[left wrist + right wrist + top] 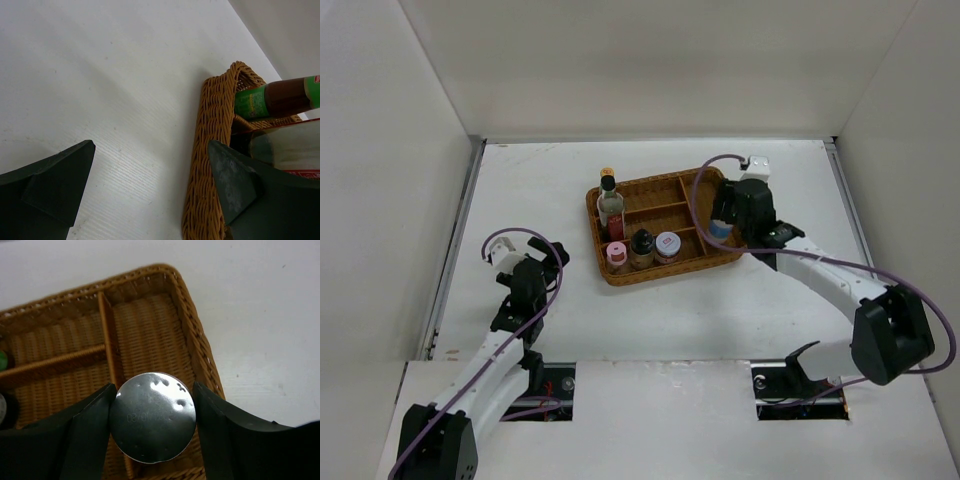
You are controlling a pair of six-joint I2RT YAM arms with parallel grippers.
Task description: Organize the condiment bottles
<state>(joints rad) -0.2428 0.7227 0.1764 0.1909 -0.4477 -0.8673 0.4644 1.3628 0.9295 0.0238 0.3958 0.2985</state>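
My right gripper is shut on the silver-lidded blue-label jar, a finger on each side of its lid. It holds the jar over the right-hand compartment of the wicker tray; whether the jar rests on the floor I cannot tell. At the tray's left end stand the tall clear black-capped bottle and the yellow-capped red-green bottle. Along the front row stand the small pink-capped bottle, the small dark black-capped bottle and the squat white-lidded jar. My left gripper stands open and holds nothing, above the table left of the tray.
The tray's wicker left wall lies just beyond my left gripper's right finger. Dividers split the tray into compartments. White walls close in the table on three sides. A purple cable loops over the tray's right end.
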